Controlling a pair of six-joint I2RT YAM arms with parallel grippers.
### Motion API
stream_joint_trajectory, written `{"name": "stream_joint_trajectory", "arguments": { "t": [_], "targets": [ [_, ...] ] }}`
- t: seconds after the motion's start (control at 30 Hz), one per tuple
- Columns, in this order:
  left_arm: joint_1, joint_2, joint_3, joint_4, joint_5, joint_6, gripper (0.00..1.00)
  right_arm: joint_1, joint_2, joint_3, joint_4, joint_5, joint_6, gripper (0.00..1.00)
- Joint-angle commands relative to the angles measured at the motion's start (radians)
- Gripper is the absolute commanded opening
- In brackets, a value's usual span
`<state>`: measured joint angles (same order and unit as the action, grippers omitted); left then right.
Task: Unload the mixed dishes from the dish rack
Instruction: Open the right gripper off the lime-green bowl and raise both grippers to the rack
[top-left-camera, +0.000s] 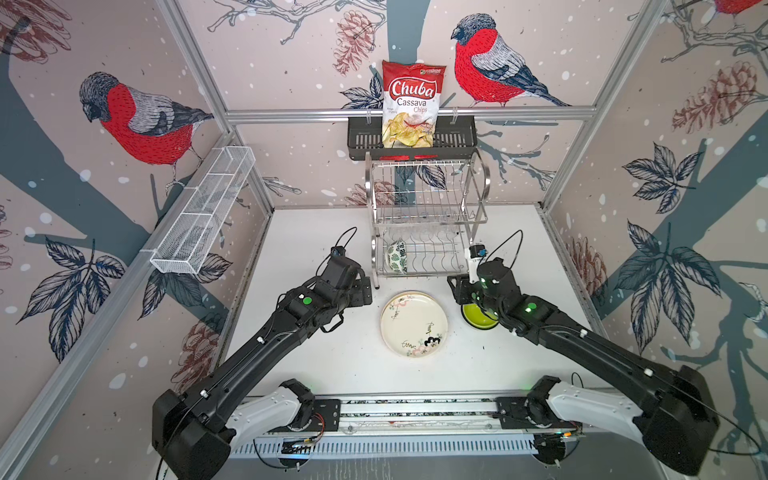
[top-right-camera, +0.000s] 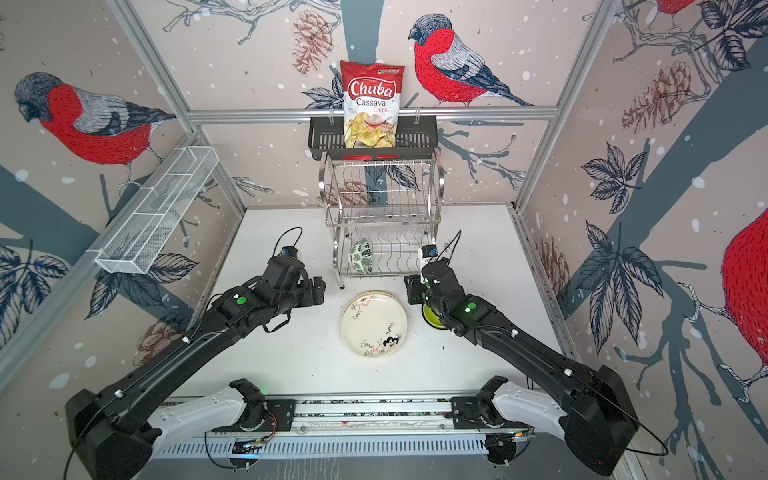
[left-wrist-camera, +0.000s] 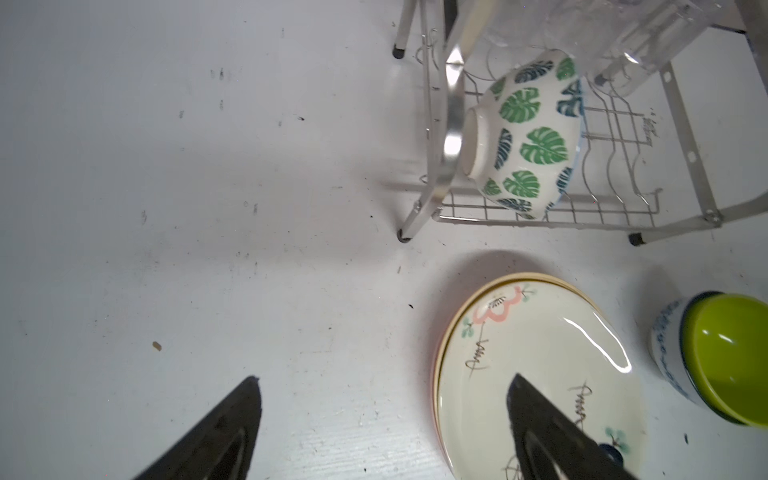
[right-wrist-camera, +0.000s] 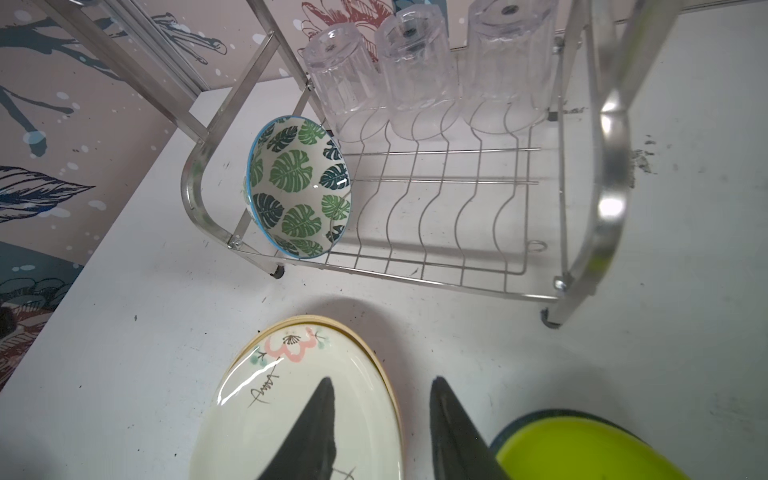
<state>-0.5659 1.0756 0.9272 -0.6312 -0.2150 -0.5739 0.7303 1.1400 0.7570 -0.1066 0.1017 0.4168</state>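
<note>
Two black robot arms reach out from the near rail toward the shiny two-level wire dish rack (top-left-camera: 428, 216), both with wrists bent down at the white table (top-left-camera: 316, 232).

The left gripper (left-wrist-camera: 384, 377) hangs low beside the rack's front left leg. Its fingers are wide apart and hold nothing.

The right gripper (right-wrist-camera: 383, 380) hangs by the rack's front right leg, just over the lime green bowl (top-left-camera: 478, 316). Its fingers are a little apart, with nothing between them.

The lime bowl is white with blue marks (left-wrist-camera: 669, 353) on the outside and sits on the table. Beside it lies the cream round plate with pink flowers (top-left-camera: 414, 324), with a yellow plate rim (left-wrist-camera: 532, 277) peeking out underneath.

In the rack's bottom level, a white bowl with green leaves (top-left-camera: 397, 257) leans on its side at the left end. Three clear glass cups (right-wrist-camera: 419, 75) stand upside down at the back.
</note>
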Motion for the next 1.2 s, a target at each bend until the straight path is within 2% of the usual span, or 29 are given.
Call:
{"name": "stream_joint_trajectory", "arguments": {
  "t": [0.0,0.07,0.2,0.37,0.53,0.6,0.8,1.17],
  "targets": [
    [0.054,0.018,-0.034,0.120,0.080,-0.008,0.90,0.011,0.062,0.017,0.148,-0.058,-0.071,0.40],
    [0.088,0.040,-0.047,0.143,0.102,-0.004,0.87,0.020,0.107,0.023,0.201,-0.064,-0.098,0.40],
    [0.106,0.065,-0.057,0.207,0.070,0.004,0.82,0.022,0.227,0.037,0.313,-0.095,-0.133,0.39],
    [0.110,0.114,-0.033,0.299,0.051,0.016,0.83,0.021,0.369,0.108,0.399,-0.155,-0.169,0.39],
    [0.110,0.240,0.034,0.340,0.059,0.025,0.85,0.011,0.491,0.183,0.481,-0.259,-0.194,0.39],
    [0.110,0.288,0.062,0.343,0.074,0.028,0.85,-0.004,0.528,0.212,0.504,-0.316,-0.186,0.39],
    [0.112,0.414,0.128,0.346,0.051,0.047,0.83,-0.043,0.626,0.268,0.583,-0.391,-0.149,0.40],
    [0.113,0.558,0.218,0.363,0.051,0.042,0.75,-0.058,0.734,0.361,0.633,-0.454,-0.126,0.40]
  ]
}}
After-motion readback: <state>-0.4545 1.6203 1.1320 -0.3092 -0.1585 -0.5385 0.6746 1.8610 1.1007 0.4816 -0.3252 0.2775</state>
